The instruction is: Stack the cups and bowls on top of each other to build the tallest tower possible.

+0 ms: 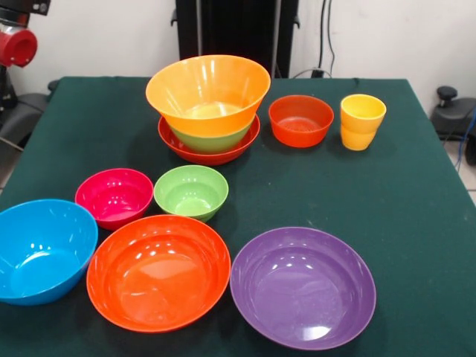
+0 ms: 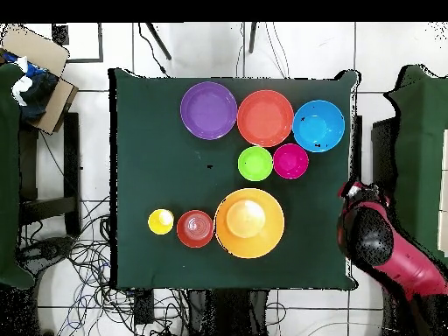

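The tool shows only in the overhead view; the tower (image 1: pixel 208 104) and cups (image 1: pixel 362 121) carry no readable writing.

White tiled floor (image 2: pixel 297 57), tangled cables (image 2: pixel 96 262)

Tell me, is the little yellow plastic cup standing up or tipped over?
Standing up. The small yellow-orange plastic cup rests on its base on the green table, open mouth facing up.

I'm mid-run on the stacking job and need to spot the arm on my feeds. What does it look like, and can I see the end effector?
The arm is glossy red with black sections, its casing rounded and bulky, seen in the overhead view off the table's edge. In the front view only a red rounded joint with black parts shows at the upper left corner. No markings are legible. The end effector shows only in the overhead view.
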You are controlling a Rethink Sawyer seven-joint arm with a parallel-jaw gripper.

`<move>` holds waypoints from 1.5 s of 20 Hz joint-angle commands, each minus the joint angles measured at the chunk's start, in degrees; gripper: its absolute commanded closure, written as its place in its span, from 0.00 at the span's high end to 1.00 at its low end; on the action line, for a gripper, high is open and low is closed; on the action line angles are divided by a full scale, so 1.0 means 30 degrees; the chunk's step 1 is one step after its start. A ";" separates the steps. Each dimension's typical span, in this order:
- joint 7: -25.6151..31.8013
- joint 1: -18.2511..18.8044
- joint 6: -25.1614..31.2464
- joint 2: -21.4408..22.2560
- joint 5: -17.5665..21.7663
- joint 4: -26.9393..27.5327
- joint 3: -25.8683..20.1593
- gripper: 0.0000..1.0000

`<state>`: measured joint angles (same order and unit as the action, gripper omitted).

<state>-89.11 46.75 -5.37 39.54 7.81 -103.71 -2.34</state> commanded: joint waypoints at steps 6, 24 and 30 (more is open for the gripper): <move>-0.5805 -0.3357 -0.0282 0.0346 -0.2554 -0.0475 0.1015 1.00; -0.8841 -0.8237 -0.0125 -0.1573 -0.7027 0.1611 0.3672 1.00; -0.9171 -0.8775 -0.0030 -0.1801 -0.7812 0.1957 0.3880 1.00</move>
<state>-106.38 22.51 -6.97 37.06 -12.41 -101.44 11.01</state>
